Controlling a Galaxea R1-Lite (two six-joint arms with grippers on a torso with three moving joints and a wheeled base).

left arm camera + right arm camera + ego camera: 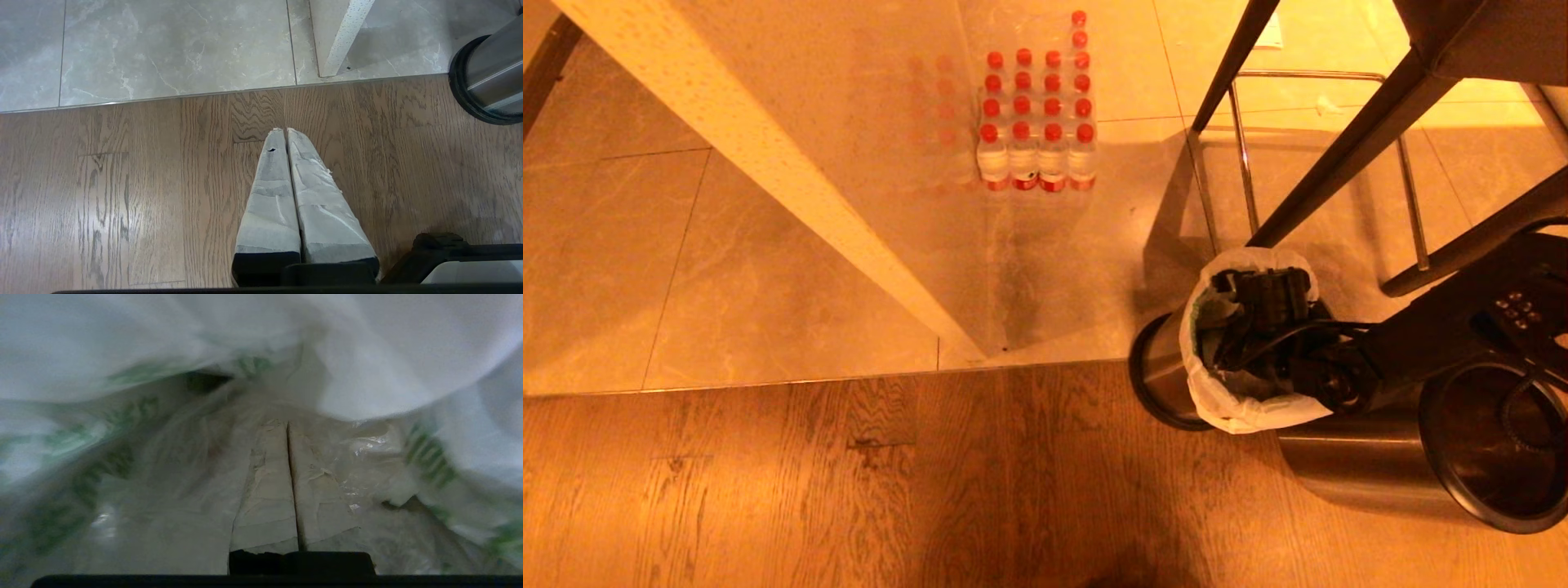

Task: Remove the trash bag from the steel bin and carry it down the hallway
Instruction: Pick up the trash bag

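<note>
The trash bag [1245,412], thin white plastic with green print, lines the steel bin [1164,363] standing where the wood floor meets the tiles. My right arm [1413,335] reaches from the right, and its wrist [1266,298] dips into the bag's open mouth. In the right wrist view, my right gripper [287,425] is deep inside the bag [122,477], shut. No plastic shows between its fingers, and crinkled film surrounds them. My left gripper [284,130] hangs shut and empty over the wood floor, left of the bin [490,87].
A second, larger steel bin [1380,469] stands beside the first at the lower right. Dark chair legs [1339,155] and a metal frame [1245,163] rise behind the bins. A pack of red-capped bottles [1037,122] sits on the grey tiles [645,245] beside a wall corner [768,147].
</note>
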